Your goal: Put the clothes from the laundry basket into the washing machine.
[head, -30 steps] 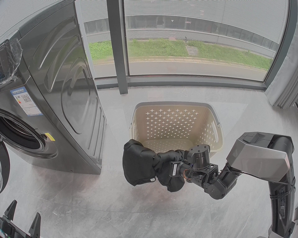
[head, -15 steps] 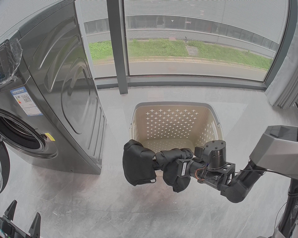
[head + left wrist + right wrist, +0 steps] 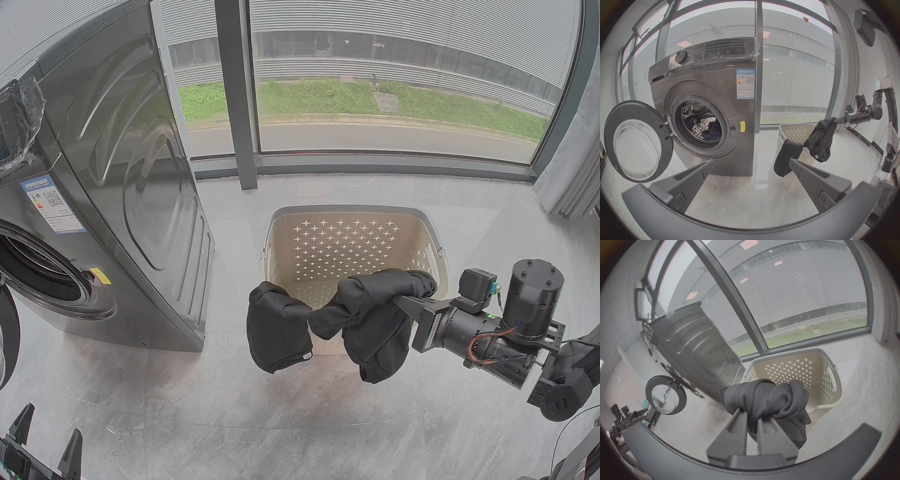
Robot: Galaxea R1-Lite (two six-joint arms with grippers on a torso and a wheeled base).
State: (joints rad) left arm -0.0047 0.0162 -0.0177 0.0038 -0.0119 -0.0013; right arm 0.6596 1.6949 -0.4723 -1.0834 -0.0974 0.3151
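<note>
1. You are working over a pale grey, marbled stone floor (image 3: 237, 425) with a light sheen.
2. A large window (image 3: 387, 81) runs along the far wall, split by a dark upright post (image 3: 236, 94). Through it you can see a road, a strip of grass and a grey slatted building. A pale curtain (image 3: 575, 169) hangs at the right edge.
3. The washing machine (image 3: 725, 93) stands on the robot's left with its round door (image 3: 634, 140) swung wide open. Dark clothing (image 3: 712, 132) lies in the drum.
4. The cream laundry basket (image 3: 350, 209), pierced with small stars, sits on the floor before the window, to the right of the machine and apart from it.
5. Your right gripper (image 3: 403, 302) is at the basket's near right side, jaws clenched on a dark garment (image 3: 375, 331). The cloth bunches around the jaws and sags over the near rim. Another dark garment is draped over the near-left corner and hangs outside the basket.
6. Your left gripper (image 3: 750, 161) is at the near left, pointed at the machine's front, jaws released with nothing between them.
</note>
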